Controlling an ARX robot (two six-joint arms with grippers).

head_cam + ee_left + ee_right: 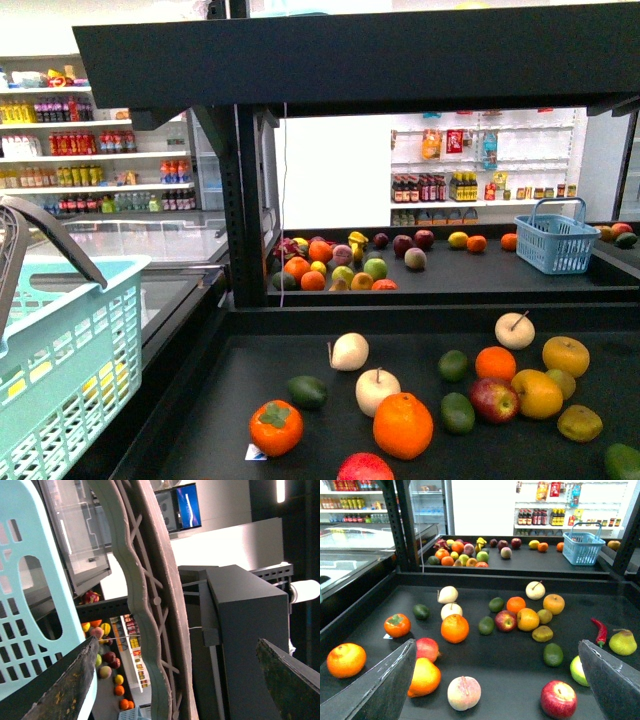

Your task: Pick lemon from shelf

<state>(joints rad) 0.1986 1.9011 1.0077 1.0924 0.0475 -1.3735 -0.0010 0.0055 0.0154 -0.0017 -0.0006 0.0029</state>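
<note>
The lemon (424,676), yellow shading to orange with a tapered end, lies on the near black tray of the shelf (510,672), right beside one fingertip (385,685) of my right gripper (497,680). That gripper hangs open over the tray, with a pale peach (464,692) and a red apple (558,699) lying between its fingers. My left gripper (175,680) is open; the grey handle (150,605) of a turquoise basket (30,580) crosses the gap between its fingers. The front view shows the shelf tray (250,400) but neither the lemon nor the grippers.
Many fruits crowd the near tray: an orange (455,628), a reddish fruit (426,648), a persimmon (397,625), avocados, a chilli (600,631). The rear tray holds more fruit, a small yellow oval one (534,544) and a blue basket (583,545). The turquoise basket (60,370) stands left.
</note>
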